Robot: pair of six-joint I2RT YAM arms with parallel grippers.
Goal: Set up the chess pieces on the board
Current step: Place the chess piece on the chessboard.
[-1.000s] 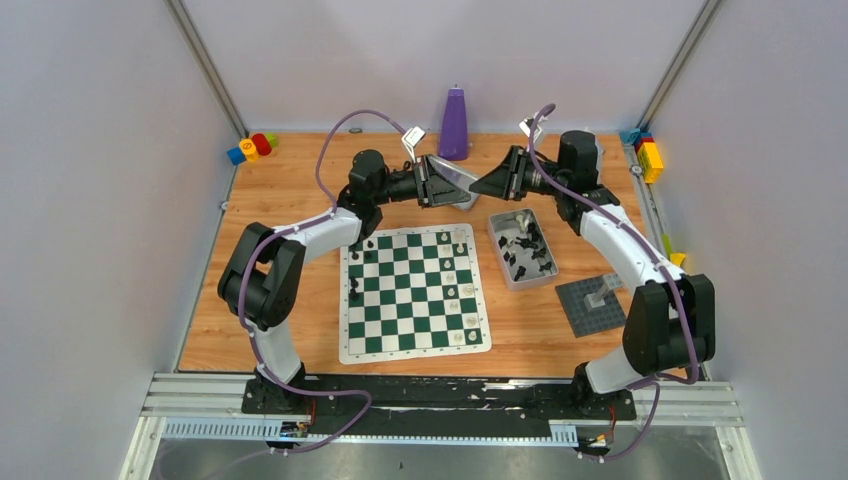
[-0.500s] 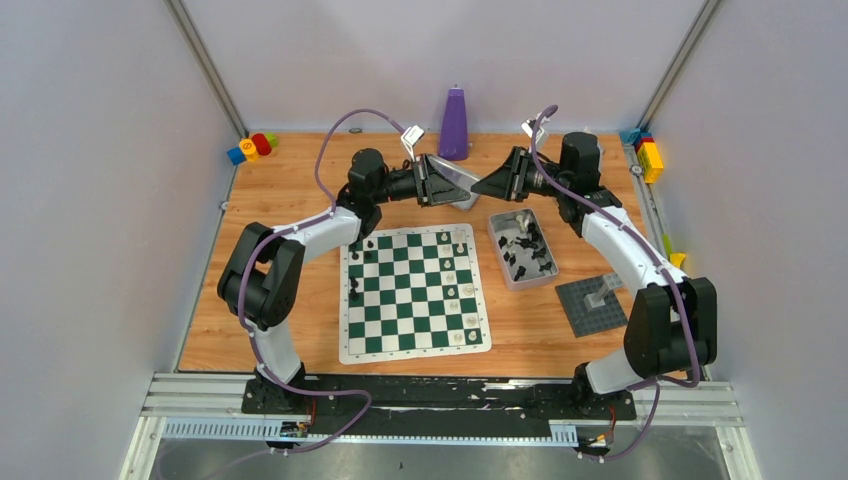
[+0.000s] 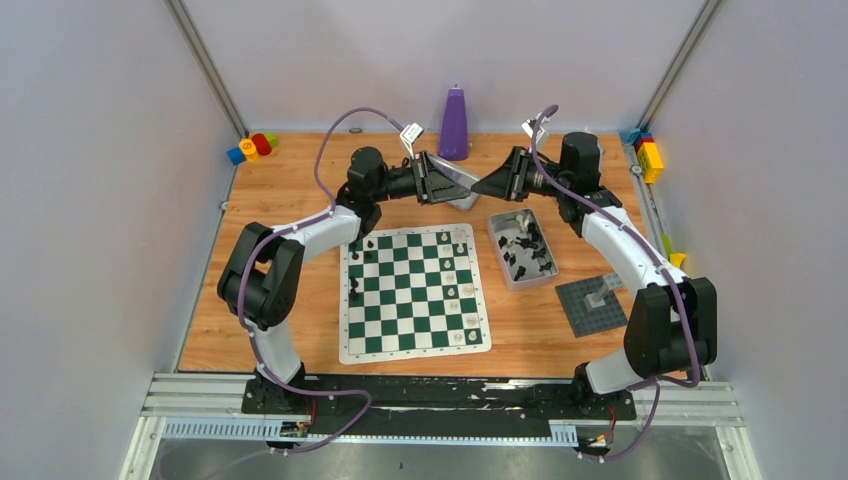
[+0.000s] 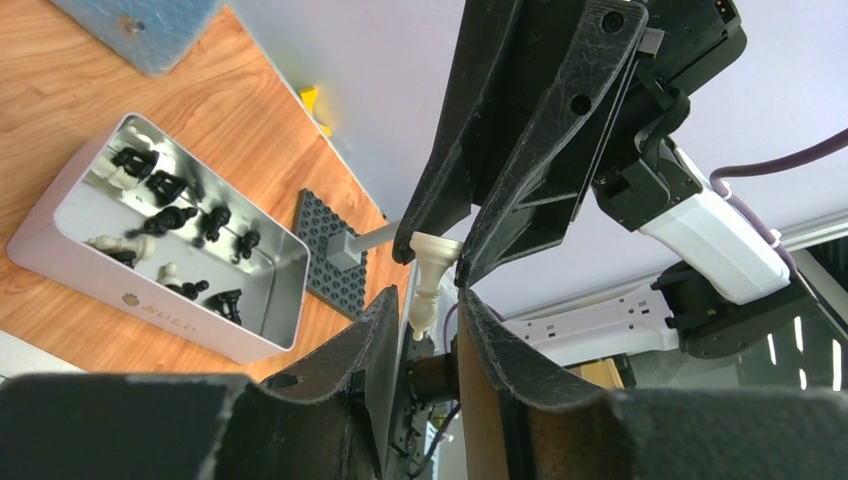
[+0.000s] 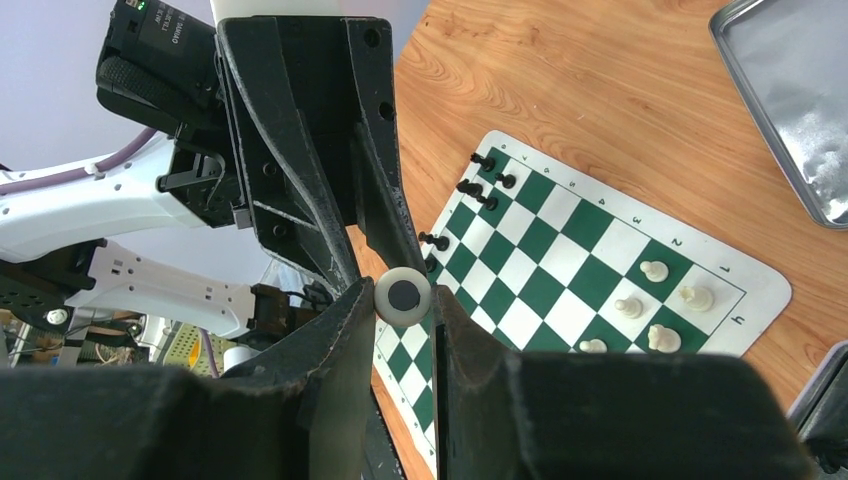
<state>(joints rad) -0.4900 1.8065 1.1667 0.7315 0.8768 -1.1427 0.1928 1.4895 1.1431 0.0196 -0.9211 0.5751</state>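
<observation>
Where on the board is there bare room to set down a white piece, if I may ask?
The board is bare across its middle and near-left corner. Black pieces crowd its far-left corner; white pieces dot the right edge.

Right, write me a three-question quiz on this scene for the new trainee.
1. True or false: the white chess piece sits between the tips of both the left pincer and the right pincer.
2. Where do the unplaced pieces lie? A) in the silver tin B) on the studded baseplate C) beside the purple bottle
3. Fill in: in the top view, the black pieces on the board stand along its ___ side.

Key: 1 true; 2 A; 3 left.
</observation>
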